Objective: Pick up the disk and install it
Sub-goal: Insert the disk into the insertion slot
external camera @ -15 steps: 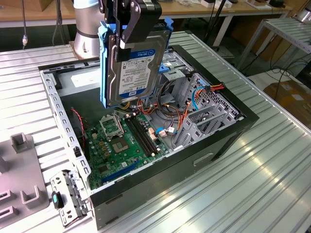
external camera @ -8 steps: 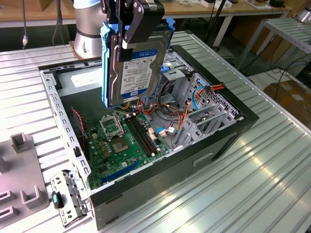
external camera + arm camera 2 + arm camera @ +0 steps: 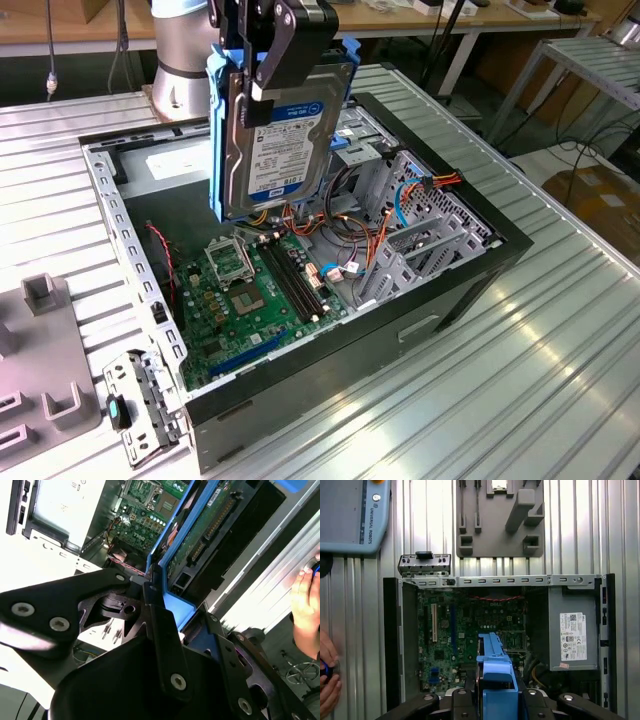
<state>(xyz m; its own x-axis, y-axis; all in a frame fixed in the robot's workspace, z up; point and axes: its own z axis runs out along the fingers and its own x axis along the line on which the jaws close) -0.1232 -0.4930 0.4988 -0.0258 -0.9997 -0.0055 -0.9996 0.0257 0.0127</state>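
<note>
Above the table (image 3: 560, 340) and open case (image 3: 300, 385), the disk (image 3: 285, 150), long axis near-vertical, clamped in the gripper (image 3: 270, 90)

Top of disk (image 3: 280, 150) hidden behind jaws — hand (image 3: 327, 692) approx. half cut off.

The disk (image 3: 285, 150), silver with blue rails, hangs upright over the open computer case (image 3: 320, 390)

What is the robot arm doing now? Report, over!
Black gripper shut on silver rectangular hard drive with blue plastic rails, held upright over open black computer case. Not installed yet. Orange cables bunched beneath it.
</note>
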